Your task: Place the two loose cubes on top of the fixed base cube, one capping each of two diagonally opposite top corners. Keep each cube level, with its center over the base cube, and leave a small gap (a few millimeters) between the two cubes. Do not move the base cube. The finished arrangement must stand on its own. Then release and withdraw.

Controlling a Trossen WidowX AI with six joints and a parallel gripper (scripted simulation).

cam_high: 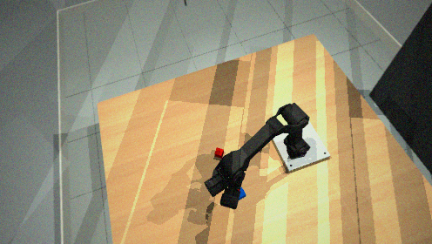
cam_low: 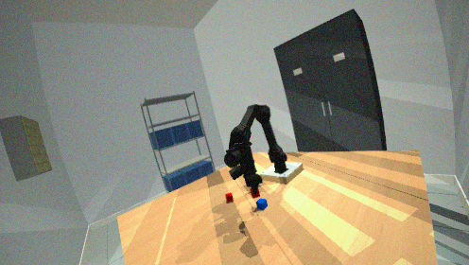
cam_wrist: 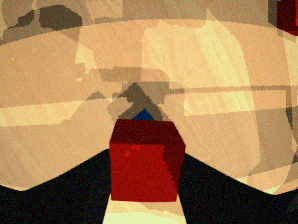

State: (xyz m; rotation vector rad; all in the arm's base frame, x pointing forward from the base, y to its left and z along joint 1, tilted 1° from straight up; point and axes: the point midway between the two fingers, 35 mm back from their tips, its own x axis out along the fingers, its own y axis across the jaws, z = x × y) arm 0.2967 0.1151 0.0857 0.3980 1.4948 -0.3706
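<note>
My gripper (cam_low: 254,188) (cam_wrist: 144,159) is shut on a red cube (cam_low: 255,193) (cam_wrist: 143,164) and holds it just above the table. The blue base cube (cam_high: 242,193) (cam_low: 261,203) sits on the wooden table (cam_high: 165,131) close by, slightly in front of the held cube. In the wrist view only a sliver of the blue cube (cam_wrist: 143,115) shows behind the red cube's top edge. In the top view the arm hides the held cube. The second red cube (cam_high: 219,152) (cam_low: 229,197) (cam_wrist: 288,14) lies loose on the table, apart to the side.
The arm's white base plate (cam_high: 311,160) (cam_low: 292,171) is behind the cubes. Off the table stand a metal shelf rack (cam_low: 176,137) with blue bins and a dark cabinet (cam_low: 331,85). The table's left edge (cam_high: 102,174) is some way from the cubes.
</note>
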